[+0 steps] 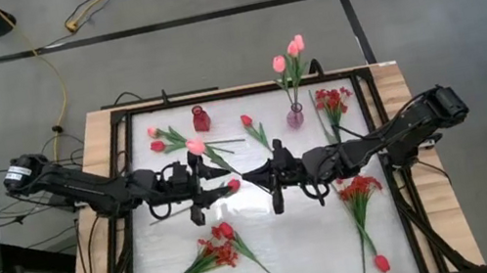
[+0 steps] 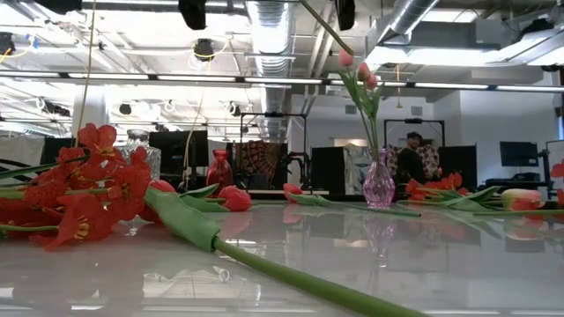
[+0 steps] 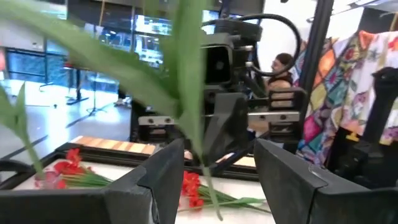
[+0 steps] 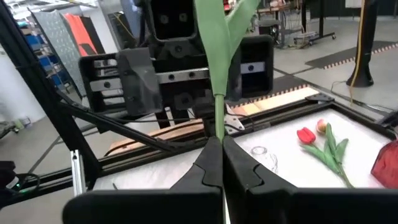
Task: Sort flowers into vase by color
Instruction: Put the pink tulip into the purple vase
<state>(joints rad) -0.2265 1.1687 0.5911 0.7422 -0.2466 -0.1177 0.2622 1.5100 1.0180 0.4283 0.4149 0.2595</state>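
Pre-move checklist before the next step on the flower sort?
1. Right claw shut on stem: ok.
2. Left claw open, with the stem passing between its fingers: ok.
3. Colour of the held bloom: pink, though the head is out of both wrist views.
4. Pink vase upright, with pink tulips in it: ok.
5. Red vase upright, no flowers in it: ok.
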